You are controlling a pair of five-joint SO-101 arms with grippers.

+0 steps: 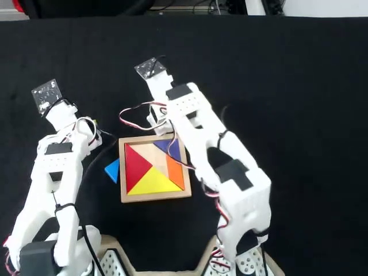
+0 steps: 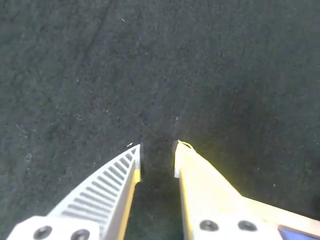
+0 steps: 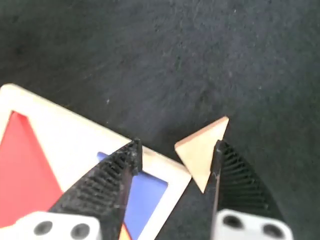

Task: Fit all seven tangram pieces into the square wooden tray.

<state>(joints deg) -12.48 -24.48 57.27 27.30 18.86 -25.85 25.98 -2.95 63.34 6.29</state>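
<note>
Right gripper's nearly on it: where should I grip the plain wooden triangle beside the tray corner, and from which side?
Probably from straight above: the wooden triangle lies flat on the cloth, so only its thin edges offer grip. Pinch two edges at its wide middle, after shifting the open right gripper off the tray.

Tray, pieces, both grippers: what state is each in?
wooden tray: partly filled
red triangle: in tray
yellow triangle: in tray
orange piece: in tray
dark blue piece: in tray
light blue piece: on cloth, outside tray
wooden triangle: on cloth, outside tray
left gripper: open, empty
right gripper: open, empty
</note>
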